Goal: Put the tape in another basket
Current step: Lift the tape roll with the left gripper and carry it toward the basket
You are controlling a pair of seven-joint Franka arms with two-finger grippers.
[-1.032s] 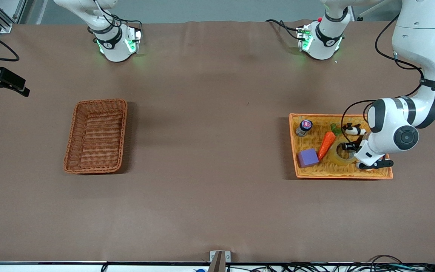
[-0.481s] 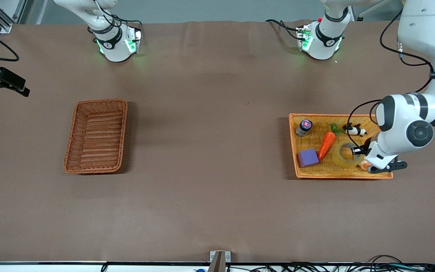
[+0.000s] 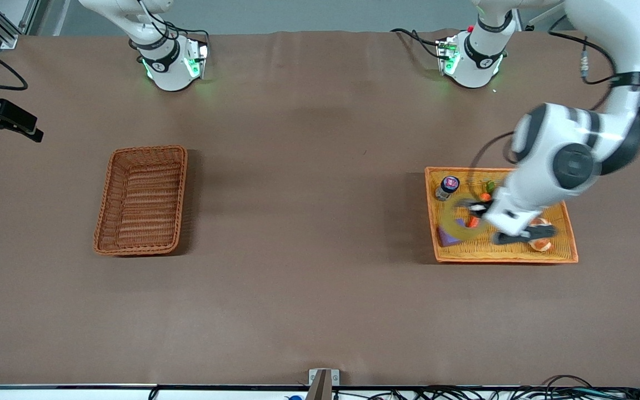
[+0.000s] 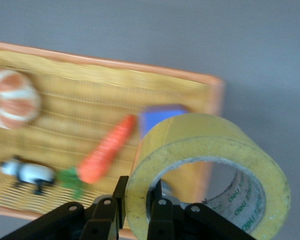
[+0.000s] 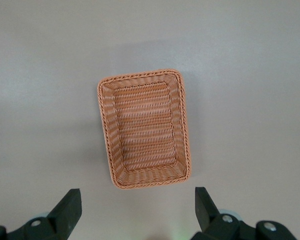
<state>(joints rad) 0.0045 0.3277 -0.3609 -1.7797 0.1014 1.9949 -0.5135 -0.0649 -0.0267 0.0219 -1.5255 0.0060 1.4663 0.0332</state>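
Observation:
The tape (image 3: 455,221), a yellowish translucent roll, hangs in the air over the bright orange flat tray (image 3: 503,258), above the tray's end toward the right arm. My left gripper (image 3: 478,210) is shut on the roll's wall. In the left wrist view one finger sits inside the tape (image 4: 210,165) and one outside, at my left gripper (image 4: 139,192). The darker reddish-brown basket (image 3: 142,199) lies empty toward the right arm's end of the table. My right gripper (image 5: 137,205) is open and empty, high over the table with the basket (image 5: 142,127) below it; it shows at the left edge of the front view.
The tray holds a jar with a purple lid (image 3: 448,186), a purple block (image 3: 445,238), a carrot (image 4: 107,150), a toy panda (image 4: 27,172) and an orange-and-white bread roll (image 3: 541,234). My black right gripper juts in at the front view's left edge past the basket.
The tape lay in the tray with my left gripper at it; now it is lifted off and has moved with the gripper toward the right arm's end of the tray.

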